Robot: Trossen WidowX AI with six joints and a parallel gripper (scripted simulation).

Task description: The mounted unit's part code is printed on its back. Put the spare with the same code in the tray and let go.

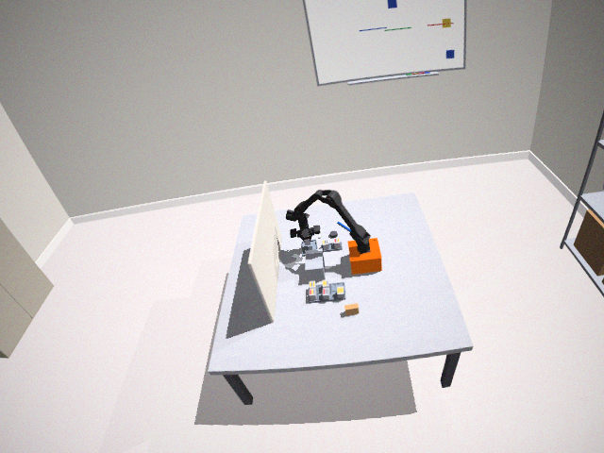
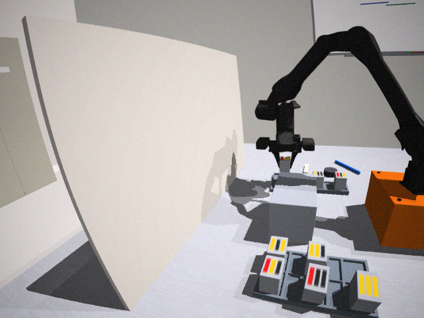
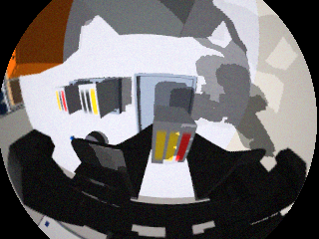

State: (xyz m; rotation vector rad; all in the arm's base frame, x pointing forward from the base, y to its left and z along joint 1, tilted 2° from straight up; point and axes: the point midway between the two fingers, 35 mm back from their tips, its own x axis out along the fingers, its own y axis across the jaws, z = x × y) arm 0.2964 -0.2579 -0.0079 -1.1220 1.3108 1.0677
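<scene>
Clamping the striped spare (image 2: 285, 163) just above the tray (image 2: 309, 187), the gripper (image 2: 285, 160) risks tipping it against the mounted unit (image 2: 291, 209) on release.

Top: high, far, whole table (image 1: 419, 311). Exterior: low, near. Wrist: looks down. All share arm (image 2: 346, 44).

Shelf rack (image 1: 583, 185) (right edge, top view) cut off.
</scene>
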